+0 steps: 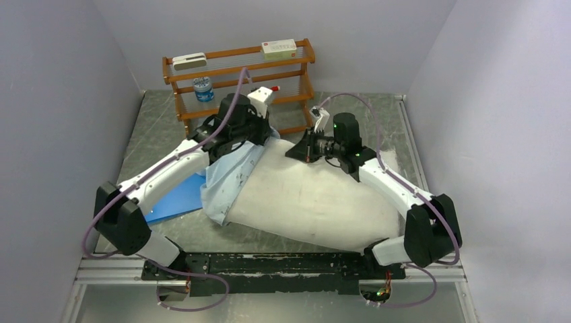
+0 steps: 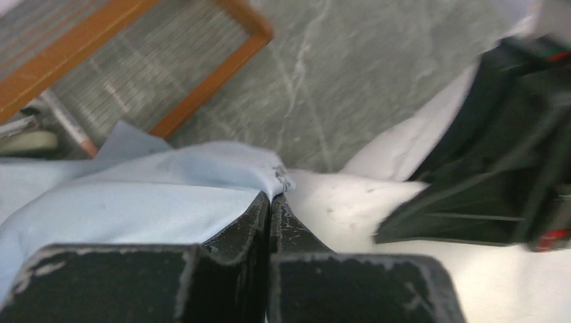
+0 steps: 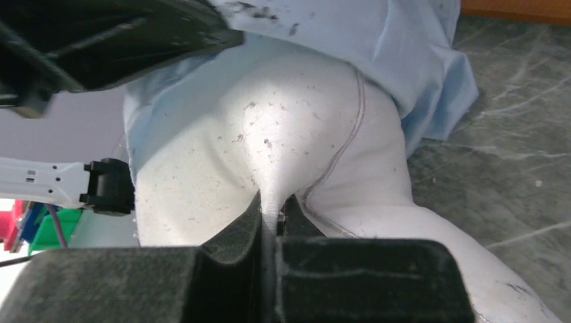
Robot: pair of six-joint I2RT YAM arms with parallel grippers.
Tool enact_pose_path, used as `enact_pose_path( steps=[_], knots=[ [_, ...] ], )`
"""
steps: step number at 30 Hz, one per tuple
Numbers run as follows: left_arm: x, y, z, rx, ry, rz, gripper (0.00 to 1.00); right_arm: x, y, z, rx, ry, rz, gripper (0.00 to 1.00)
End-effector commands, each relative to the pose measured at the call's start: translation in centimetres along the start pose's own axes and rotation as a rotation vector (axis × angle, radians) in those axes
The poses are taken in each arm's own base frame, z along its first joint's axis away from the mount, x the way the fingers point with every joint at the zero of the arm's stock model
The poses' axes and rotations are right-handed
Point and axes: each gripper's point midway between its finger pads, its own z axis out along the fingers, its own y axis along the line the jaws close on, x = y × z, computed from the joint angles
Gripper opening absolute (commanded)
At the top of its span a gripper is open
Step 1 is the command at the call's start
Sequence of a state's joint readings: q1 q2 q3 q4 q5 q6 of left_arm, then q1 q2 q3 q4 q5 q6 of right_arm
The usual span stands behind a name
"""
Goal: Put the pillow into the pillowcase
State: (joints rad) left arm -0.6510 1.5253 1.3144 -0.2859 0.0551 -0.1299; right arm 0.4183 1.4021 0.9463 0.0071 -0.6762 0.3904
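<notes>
Closest in, the left gripper (image 2: 271, 205) was clamped on the hem of the pillowcase (image 2: 155, 195), which lay over the left end of the pillow (image 1: 316, 202) lying across the tabletop (image 1: 161, 128). At the right, the right gripper (image 3: 271, 212) pinched a fold of the pillow along its far edge.

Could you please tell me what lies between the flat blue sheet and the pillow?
The pillowcase lies between them, covering the pillow at its left end, as the top view shows.
</notes>
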Motion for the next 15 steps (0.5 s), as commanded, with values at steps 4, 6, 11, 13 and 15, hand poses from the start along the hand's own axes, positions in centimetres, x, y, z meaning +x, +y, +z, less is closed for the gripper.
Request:
enact_pose_path(
  steps=[4,6,11,13,15],
  knots=[
    [-8.7,-7.7,-6.5,0.351,-0.31,-0.173,0.05,-3.0,2.6,-0.6,0.003,-0.207,0.048,0.0],
    [-8.8,-9.4,-7.6,0.456,-0.327,-0.208,0.05,-3.2,1.9,-0.8,0.034,-0.257,0.084,0.0],
    [-7.1,-13.6,-9.5,0.672,-0.299,-0.263,0.05,-4.4,0.1,-1.9,0.149,-0.385,0.183,0.0],
    [-5.9,-14.6,-9.6,0.707,-0.272,-0.231,0.05,-4.9,-1.0,-2.8,0.22,-0.443,0.226,0.0],
    [-4.1,-14.4,-8.7,0.683,-0.226,-0.199,0.05,-5.4,-1.9,-4.0,0.285,-0.5,0.257,0.0]
  ],
)
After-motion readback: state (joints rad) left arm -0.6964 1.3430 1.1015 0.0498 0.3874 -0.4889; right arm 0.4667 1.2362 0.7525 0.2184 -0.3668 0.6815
